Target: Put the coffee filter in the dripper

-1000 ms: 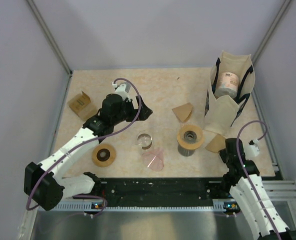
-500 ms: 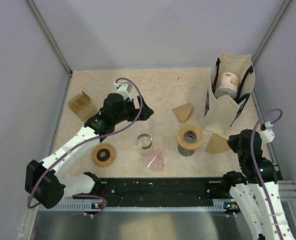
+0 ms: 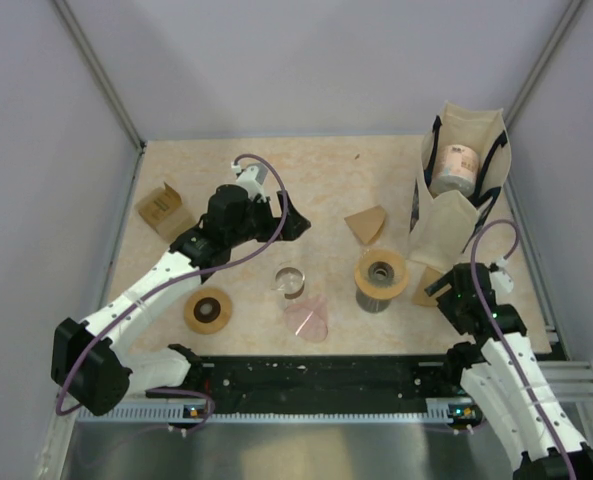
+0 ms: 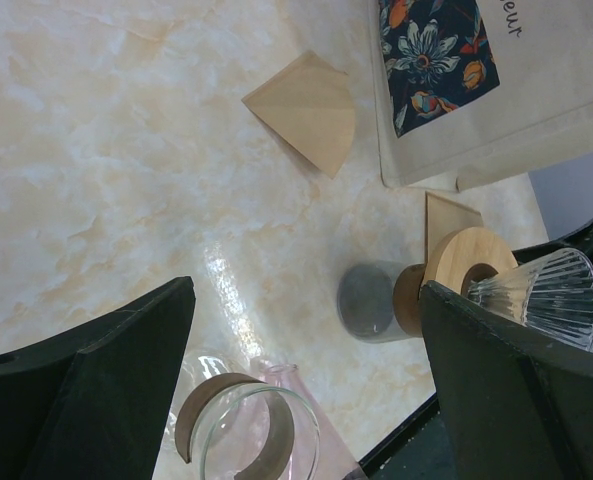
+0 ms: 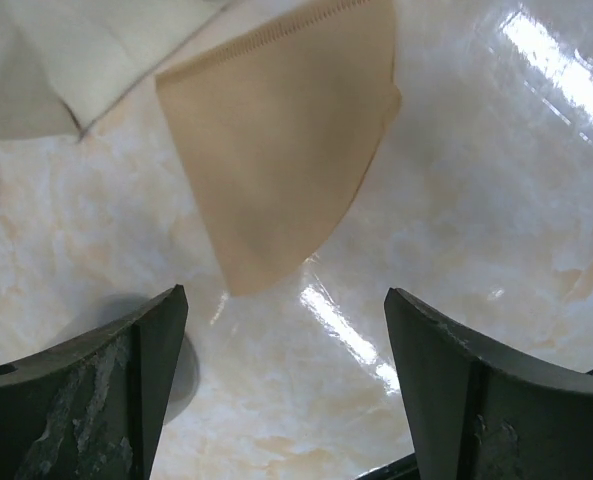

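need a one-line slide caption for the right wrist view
Right hand, open, hovers over the brown coffee filter lying flat on the marble table beside the tote bag.

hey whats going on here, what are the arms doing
Two robot arms are working on getting a paper filter into the dripper, which shows no filter in it. The right gripper hovers open over a filter lying flat beside the tote bag, not gripping it. The left gripper is open and empty. A second filter lies farther back.
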Tool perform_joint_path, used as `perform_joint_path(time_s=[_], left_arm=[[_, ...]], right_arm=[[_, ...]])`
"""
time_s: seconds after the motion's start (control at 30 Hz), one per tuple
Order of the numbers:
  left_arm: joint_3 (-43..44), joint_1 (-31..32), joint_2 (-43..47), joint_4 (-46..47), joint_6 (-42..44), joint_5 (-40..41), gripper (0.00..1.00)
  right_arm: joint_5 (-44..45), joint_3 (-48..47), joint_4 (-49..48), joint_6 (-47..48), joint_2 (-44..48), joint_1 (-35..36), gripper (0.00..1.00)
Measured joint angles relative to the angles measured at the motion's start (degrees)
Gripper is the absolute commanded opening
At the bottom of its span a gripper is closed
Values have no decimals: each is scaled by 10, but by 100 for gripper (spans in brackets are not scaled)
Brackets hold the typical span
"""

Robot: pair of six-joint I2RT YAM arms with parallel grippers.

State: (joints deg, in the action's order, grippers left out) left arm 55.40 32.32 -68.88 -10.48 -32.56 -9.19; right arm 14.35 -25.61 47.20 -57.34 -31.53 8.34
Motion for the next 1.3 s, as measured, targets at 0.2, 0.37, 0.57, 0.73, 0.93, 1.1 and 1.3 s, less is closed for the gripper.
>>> perform_joint_path(time_s=[0.2,0.37,0.57,0.73,0.93,1.1,1.3], left_arm=[[0,0,0,0,1,0,99],[0,0,0,0,2,0,99],[0,0,0,0,2,0,99],[0,0,0,0,2,0,99],[0,0,0,0,1,0,99],[0,0,-3,0,1,-2,98],[0,0,-4,-1,1,-3,98]], right_arm=[[-10,70,-57,-55,-5,0,75],[5,102,-105,-89,2,0,72],[21,135,-182,-133,12,0,68],[27,165,-223,-150,43,0,64],[37,177,-223,-147,83,0,56],[42,183,-235,-147,79,0,43],[47,189,-252,-139,44,0,4]])
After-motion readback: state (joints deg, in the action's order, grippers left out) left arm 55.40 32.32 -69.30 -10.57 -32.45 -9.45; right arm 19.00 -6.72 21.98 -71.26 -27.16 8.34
